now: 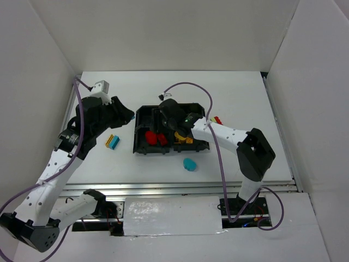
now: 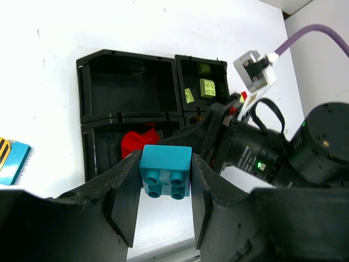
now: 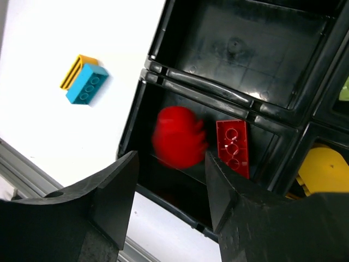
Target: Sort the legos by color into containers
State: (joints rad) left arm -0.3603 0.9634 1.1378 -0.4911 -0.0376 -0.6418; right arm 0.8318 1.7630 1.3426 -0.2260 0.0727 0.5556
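As right gripper [image 3: 172, 166] gapes, lego [image 3: 177, 136] below.

Brick pair [image 1: 112, 142] left of tray [image 1: 137, 129]; lone brick [image 1: 190, 164] before it.

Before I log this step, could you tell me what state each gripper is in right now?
Left gripper: shut on a cyan brick.
Right gripper: open, holding nothing.
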